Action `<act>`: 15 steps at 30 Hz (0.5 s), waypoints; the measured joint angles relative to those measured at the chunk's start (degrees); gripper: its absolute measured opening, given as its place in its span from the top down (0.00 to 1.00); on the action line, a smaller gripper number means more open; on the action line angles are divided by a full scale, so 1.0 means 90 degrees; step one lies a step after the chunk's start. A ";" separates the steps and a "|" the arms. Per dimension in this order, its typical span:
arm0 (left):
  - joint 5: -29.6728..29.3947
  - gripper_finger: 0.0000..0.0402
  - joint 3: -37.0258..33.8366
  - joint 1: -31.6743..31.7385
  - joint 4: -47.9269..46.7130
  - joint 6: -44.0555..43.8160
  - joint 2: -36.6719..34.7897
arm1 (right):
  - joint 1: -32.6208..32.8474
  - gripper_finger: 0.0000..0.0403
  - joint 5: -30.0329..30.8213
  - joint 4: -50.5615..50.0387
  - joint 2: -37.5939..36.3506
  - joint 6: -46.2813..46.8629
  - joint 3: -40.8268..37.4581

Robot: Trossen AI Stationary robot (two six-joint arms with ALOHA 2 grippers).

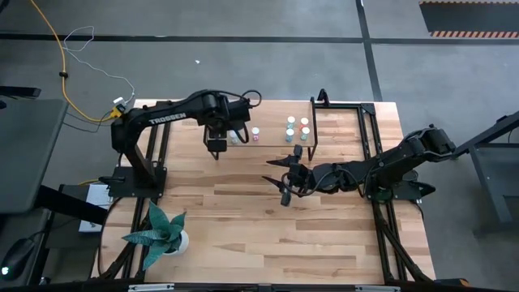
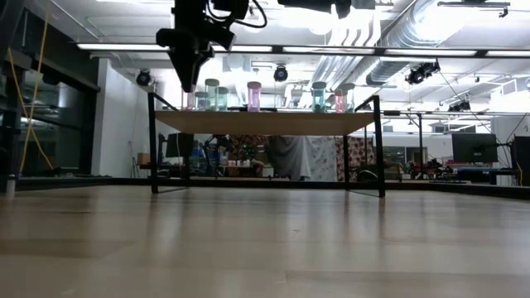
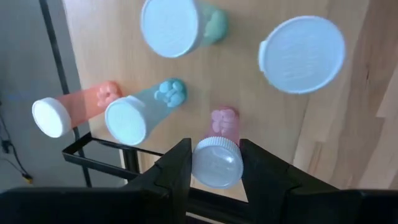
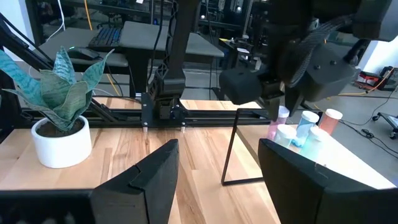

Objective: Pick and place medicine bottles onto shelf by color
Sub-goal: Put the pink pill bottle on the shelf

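The left end effector (image 1: 216, 147) hangs over the left end of the shelf (image 1: 268, 120), which stands at the far edge of the surface (image 1: 243, 211). In the left wrist view its two dark fingers (image 3: 177, 171) sit narrowly on either side of a pink bottle (image 3: 219, 154) with a white cap, right at the shelf's black-framed edge; whether the pads press the bottle or only bracket it cannot be told for certain, though they appear to touch the cap on both sides. Close by on the shelf top stand a teal bottle (image 3: 144, 111), a red-orange bottle (image 3: 74, 107), another teal bottle (image 3: 179, 26) and a further white-capped bottle (image 3: 302, 55) whose body colour is hidden. From the low view the left end effector (image 2: 190, 62) comes down at the shelf's left end, where a row of pink and teal bottles (image 2: 253, 95) stands along the light wood top. The high view shows a second cluster of bottles (image 1: 297, 129) toward the shelf's right end. The right end effector (image 1: 285, 180) is held high over the middle of the surface, in front of the shelf, with its fingers spread wide and nothing between them. A white pot with a green plant (image 1: 162, 234) stands near the surface's front left corner.
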 joint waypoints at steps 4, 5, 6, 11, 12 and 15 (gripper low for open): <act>0.0094 0.72 0.0000 0.0073 0.0000 0.0003 0.0000 | 0.0001 0.47 0.0000 0.0000 0.0000 0.0002 0.0000; 0.0094 0.72 0.0000 0.0074 0.0001 0.0044 0.0000 | 0.0001 0.47 0.0000 0.0000 0.0000 0.0002 0.0000; 0.0096 0.72 0.0000 0.0071 0.0002 0.0109 0.0000 | 0.0000 0.47 0.0000 0.0000 0.0000 0.0002 0.0000; 0.0084 0.69 0.0000 0.0010 0.0005 0.0216 0.0000 | 0.0000 0.47 0.0000 0.0000 0.0000 0.0002 0.0000; 0.0086 0.67 0.0000 0.0009 0.0005 0.0216 -0.0001 | 0.0000 0.47 0.0000 0.0000 0.0000 0.0002 0.0000; 0.0089 0.61 -0.0010 0.0006 0.0007 0.0219 -0.0002 | 0.0000 0.47 0.0000 0.0000 0.0000 0.0001 0.0000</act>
